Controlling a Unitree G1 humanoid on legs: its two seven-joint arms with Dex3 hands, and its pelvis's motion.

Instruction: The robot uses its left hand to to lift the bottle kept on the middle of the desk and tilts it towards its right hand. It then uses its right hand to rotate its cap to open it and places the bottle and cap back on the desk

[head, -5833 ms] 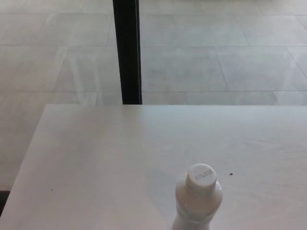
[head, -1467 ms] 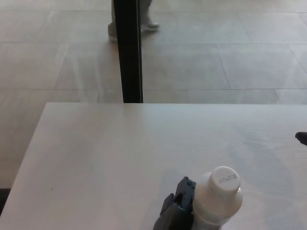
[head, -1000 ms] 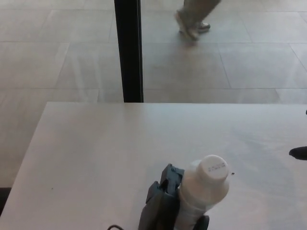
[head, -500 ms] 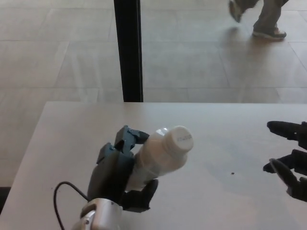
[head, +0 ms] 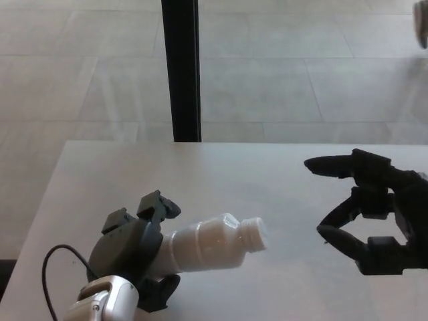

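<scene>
Above the near left part of the desk, the robot's left hand is gripping a white bottle around its lower body and holding it tilted almost flat, neck pointing toward the right edge. The bottle is looking close to the desk top, though its base is hidden inside the hand. Its cap is sitting on the neck, apparently not yet loosened; it is slightly blurred, so detail is hard to read. The plastic is opaque white, so nothing is showing of any contents or fill level.

Over the right edge of the desk, the right hand is hovering with thumb and fingers spread apart, holding nothing, well apart from the cap.

By appearance, the lift-and-tilt step is finishing and the uncapping step is starting. The next move is calling for the right hand to travel left, close around the cap and twist, while the left hand is keeping a firm grip so the bottle does not turn or spill.
</scene>
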